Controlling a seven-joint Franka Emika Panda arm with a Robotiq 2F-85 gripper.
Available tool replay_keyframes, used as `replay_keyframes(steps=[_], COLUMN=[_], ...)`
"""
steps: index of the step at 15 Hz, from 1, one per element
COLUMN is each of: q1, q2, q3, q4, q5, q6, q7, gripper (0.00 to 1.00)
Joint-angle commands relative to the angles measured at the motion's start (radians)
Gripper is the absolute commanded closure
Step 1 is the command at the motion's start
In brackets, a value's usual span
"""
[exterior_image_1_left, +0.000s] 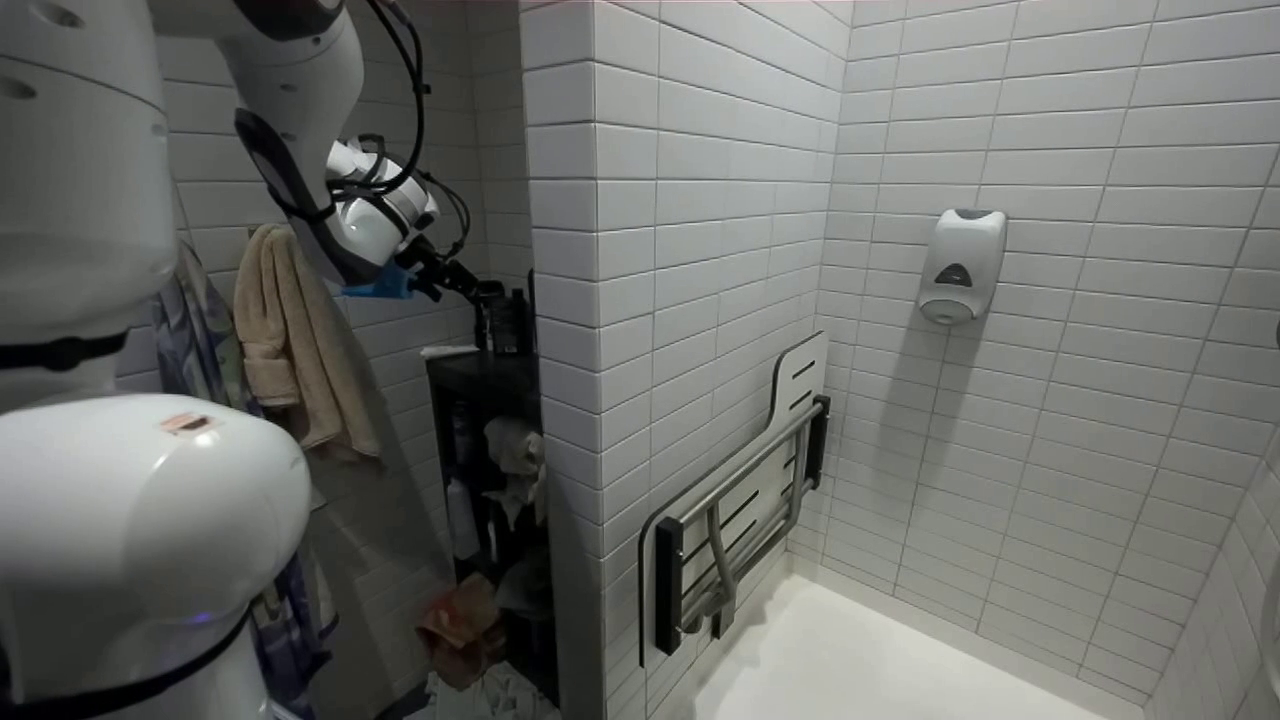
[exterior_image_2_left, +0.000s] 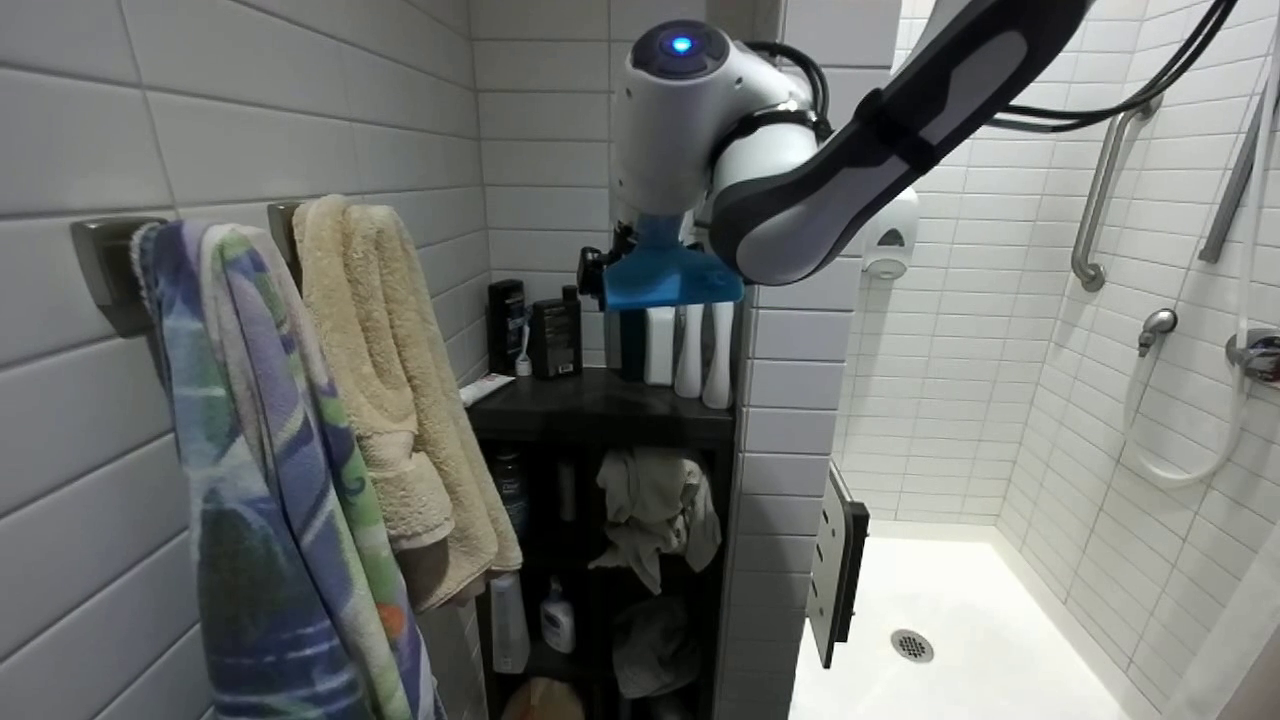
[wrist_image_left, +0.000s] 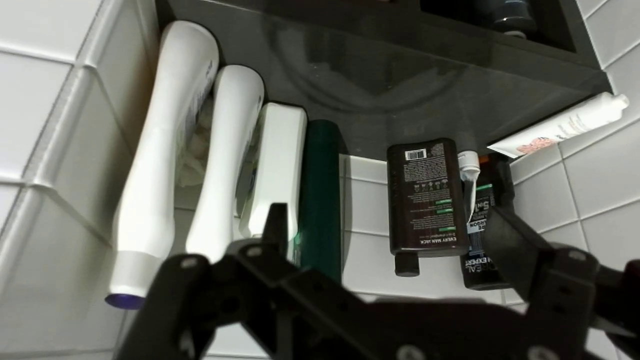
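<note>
In the wrist view, the gripper (wrist_image_left: 392, 222) is spread wide. A dark brown bottle (wrist_image_left: 424, 205) appears between its fingers (wrist_image_left: 515, 245); contact cannot be determined. In an exterior view, the dark brown bottle stands upright on the black shelf unit (exterior_image_2_left: 600, 422), near a black bottle (exterior_image_2_left: 505, 318); a beige towel (exterior_image_2_left: 370, 350) hangs nearby. In an exterior view, the gripper is higher than the black shelf unit; a white dispenser (exterior_image_1_left: 967, 260) is mounted on a tiled wall (exterior_image_1_left: 1080, 370).
</note>
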Motion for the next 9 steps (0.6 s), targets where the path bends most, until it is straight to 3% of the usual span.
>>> replay_keyframes(steps=[1,9], q1=[0.0,-0.04], q2=[-0.001,-0.027], q3=[-0.003,-0.04], q4=[-0.004,-0.076], q5=[-0.006,-0.025], q6=[-0.003,0.076], q7=[0.01,0.056], gripper=[0.0,0.0])
